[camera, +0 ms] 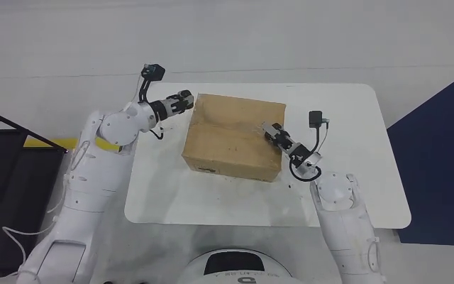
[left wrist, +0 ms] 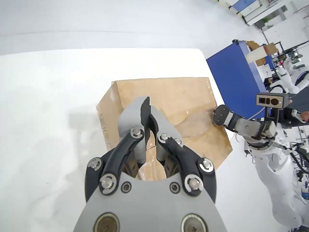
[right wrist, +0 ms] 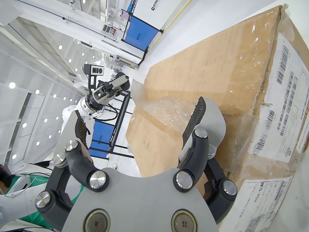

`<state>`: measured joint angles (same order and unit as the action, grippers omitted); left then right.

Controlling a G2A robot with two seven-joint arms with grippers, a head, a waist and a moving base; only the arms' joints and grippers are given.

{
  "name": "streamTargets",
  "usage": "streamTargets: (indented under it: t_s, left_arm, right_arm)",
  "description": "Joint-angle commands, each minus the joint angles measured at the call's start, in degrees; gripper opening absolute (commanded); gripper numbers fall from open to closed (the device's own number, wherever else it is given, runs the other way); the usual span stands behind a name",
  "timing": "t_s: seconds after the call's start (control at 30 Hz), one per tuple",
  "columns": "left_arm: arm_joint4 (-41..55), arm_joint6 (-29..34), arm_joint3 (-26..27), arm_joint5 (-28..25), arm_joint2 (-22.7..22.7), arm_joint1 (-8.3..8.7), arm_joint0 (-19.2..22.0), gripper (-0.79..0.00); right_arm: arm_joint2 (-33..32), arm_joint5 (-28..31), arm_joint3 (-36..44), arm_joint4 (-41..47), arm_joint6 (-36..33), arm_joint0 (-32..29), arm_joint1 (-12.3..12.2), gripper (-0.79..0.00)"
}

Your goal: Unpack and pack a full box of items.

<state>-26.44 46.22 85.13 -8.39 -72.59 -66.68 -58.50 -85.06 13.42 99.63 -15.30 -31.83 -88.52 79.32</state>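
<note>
A closed brown cardboard box (camera: 230, 138) stands in the middle of the white table (camera: 347, 199). Clear tape (right wrist: 166, 112) runs over its top seam, and printed labels (right wrist: 282, 112) cover one side. My left gripper (left wrist: 147, 112) is shut with nothing in it and hovers just above the box's (left wrist: 186, 95) far left corner; in the top view it (camera: 189, 99) is at that corner. My right gripper (right wrist: 140, 121) is open over the taped right part of the top (right wrist: 212, 59). In the top view the right gripper (camera: 269, 130) sits near the box's right edge.
A blue partition (camera: 429, 170) stands off the table's right side and a black rack (camera: 18, 153) off its left. Bare tabletop lies to the right of the box and in front of it.
</note>
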Motion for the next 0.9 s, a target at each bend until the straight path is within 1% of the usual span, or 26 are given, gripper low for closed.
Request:
streamTargets:
  t_s: [0.0, 0.1, 0.23, 0.33, 0.5, 0.63, 0.67, 0.7, 0.87]
  left_arm:
    - [-2.0, 1.0, 1.8, 1.0, 0.9, 0.03, 0.2, 0.000]
    - [-4.1, 4.1, 3.0, 4.4, 2.7, -0.04, 1.0, 0.000]
    - [-5.2, 9.0, 1.6, 11.9, 6.1, -0.67, 4.9, 0.000]
    - [-5.6, 10.6, 1.4, 14.9, 8.1, -1.14, 7.3, 0.000]
    - [-5.8, 12.5, -0.6, 18.7, 10.1, -1.67, 10.1, 0.000]
    - [-1.3, 13.4, -6.1, 21.0, 10.5, -2.36, 12.6, 0.000]
    - [-1.8, 13.4, -7.3, 21.3, 11.0, -2.48, 13.3, -0.012]
    - [-2.1, 13.4, -8.2, 21.5, 11.5, -2.60, 13.9, 0.000]
    - [-3.7, 13.4, -10.8, 22.0, 13.5, -3.02, 15.5, 0.000]
  right_arm:
    - [0.1, 0.0, 0.0, 0.0, 0.2, 0.0, -0.1, 0.000]
    - [0.2, 0.0, -0.2, 0.2, 0.6, 0.0, -0.3, 0.000]
    - [0.2, 0.6, -0.6, 0.8, 1.2, -0.2, -0.5, 0.000]
    - [0.2, 1.1, -0.7, 1.3, 1.7, -0.6, -0.7, 0.000]
    - [0.1, 1.8, -0.9, 1.9, 2.5, -1.2, -0.9, 0.000]
    - [-0.1, 2.4, -1.0, 2.5, 3.1, -1.7, -1.2, 0.000]
    - [-0.2, 2.5, -0.9, 2.5, 3.2, -1.7, -1.2, 0.000]
    - [-0.2, 2.6, -0.9, 2.6, 3.3, -1.8, -1.3, 0.000]
    - [0.1, 3.3, -1.2, 2.8, 3.8, -1.9, -1.5, 0.000]
